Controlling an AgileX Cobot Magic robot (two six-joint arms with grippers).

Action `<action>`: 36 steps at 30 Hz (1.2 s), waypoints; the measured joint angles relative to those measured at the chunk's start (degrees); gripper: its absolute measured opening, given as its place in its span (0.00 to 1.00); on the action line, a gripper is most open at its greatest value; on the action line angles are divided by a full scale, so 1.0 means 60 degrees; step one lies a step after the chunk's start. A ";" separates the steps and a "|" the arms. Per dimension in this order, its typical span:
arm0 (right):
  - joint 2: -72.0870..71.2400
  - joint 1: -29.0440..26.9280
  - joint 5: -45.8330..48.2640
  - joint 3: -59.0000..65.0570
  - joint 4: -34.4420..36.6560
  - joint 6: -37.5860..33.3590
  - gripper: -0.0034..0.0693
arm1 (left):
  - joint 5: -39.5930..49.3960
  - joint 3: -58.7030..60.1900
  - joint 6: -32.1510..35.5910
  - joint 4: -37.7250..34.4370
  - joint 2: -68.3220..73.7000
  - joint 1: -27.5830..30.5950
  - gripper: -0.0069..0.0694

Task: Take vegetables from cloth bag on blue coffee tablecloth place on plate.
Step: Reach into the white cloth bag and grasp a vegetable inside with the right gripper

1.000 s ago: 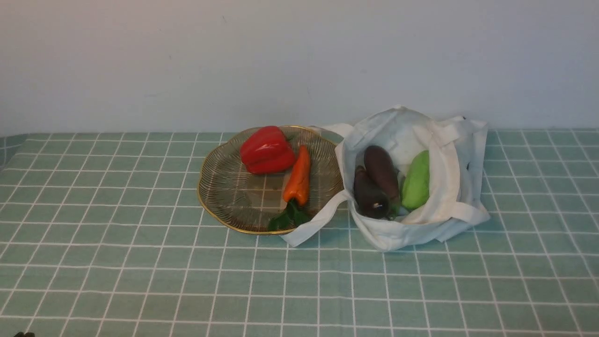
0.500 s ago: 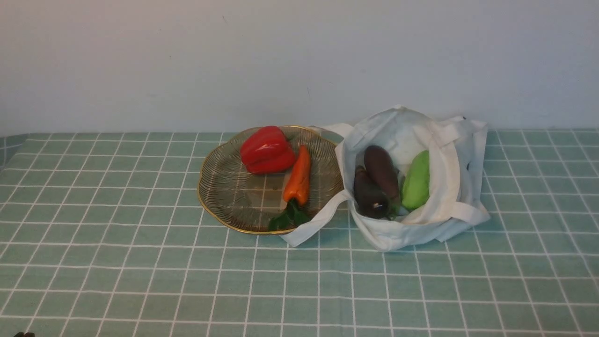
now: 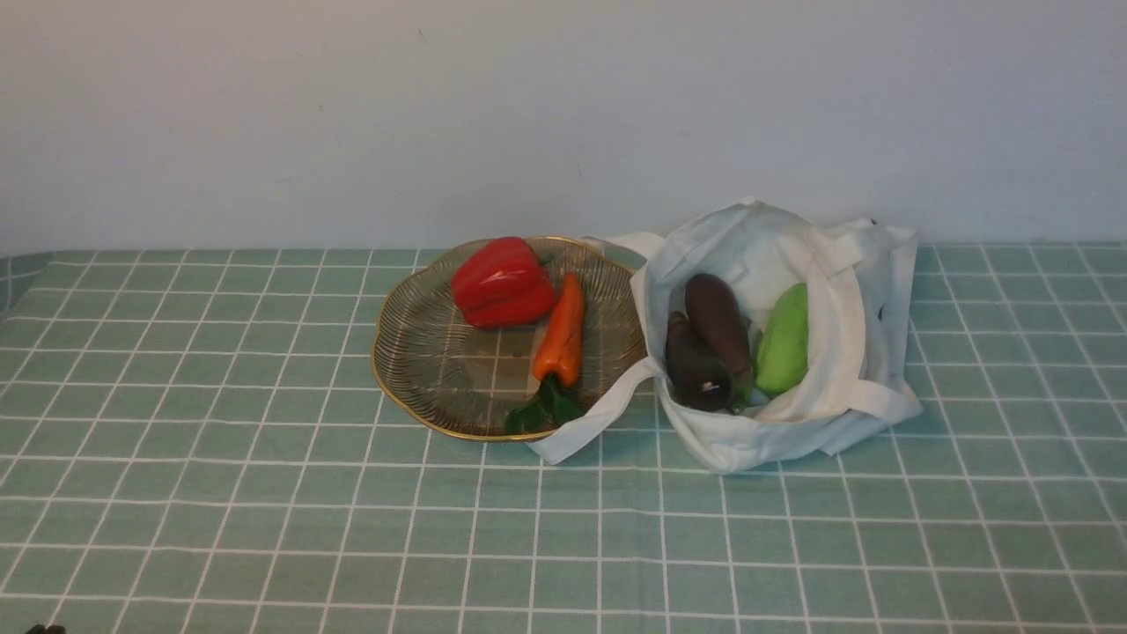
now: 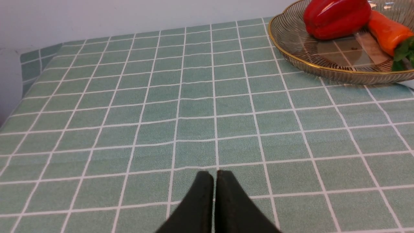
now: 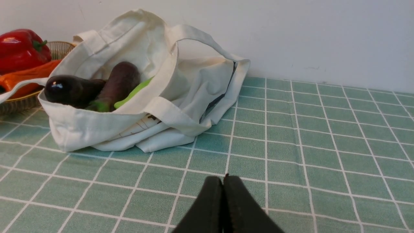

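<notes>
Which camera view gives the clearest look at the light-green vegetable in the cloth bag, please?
The front view: it looks down into the open cloth bag and shows most of the light-green vegetable. The right wrist view catches only a sliver of it over the bag's edge; the left wrist view misses it entirely.

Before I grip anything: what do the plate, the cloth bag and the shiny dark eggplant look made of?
Plate: apparently clear ribbed glass with a gold rim; the tablecloth grid shows through it.
Cloth bag: soft white woven fabric, matte, slumped and creased.
Slim dark eggplant: probably moulded plastic; smooth glossy skin with a sharp highlight.
</notes>
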 joint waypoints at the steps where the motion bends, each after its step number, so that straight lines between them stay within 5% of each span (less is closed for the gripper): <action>1: 0.0000 0.0000 0.0000 0.0000 0.0000 0.0000 0.03 | 0.0000 0.0000 0.0000 0.0000 0.0000 0.0000 0.08; 10: 0.0000 0.0000 0.0000 0.0000 0.0084 0.0050 0.03 | 0.0000 0.0000 0.0000 0.0000 0.0000 0.0000 0.08; 13: 0.0000 0.0000 -0.0080 0.0000 0.1061 0.0756 0.03 | 0.0000 0.0000 0.0000 0.0000 0.0000 0.0000 0.08; 17: 0.0000 0.0000 -0.0410 0.0018 0.5564 0.3145 0.03 | 0.0000 0.0000 0.0000 0.0000 0.0000 0.0000 0.08; 22: 0.0000 0.0000 -0.0883 0.0018 0.7963 0.3613 0.03 | 0.0000 0.0000 0.0000 0.0000 0.0000 0.0000 0.08; 30: 0.0000 0.0000 -0.0334 -0.0376 0.8113 0.2255 0.03 | 0.0000 0.0000 0.0000 0.0000 0.0000 0.0000 0.08; 36: 0.1129 0.0000 0.0634 -0.2761 0.6292 0.1048 0.03 | 0.0000 0.0000 0.0000 0.0000 0.0000 0.0000 0.08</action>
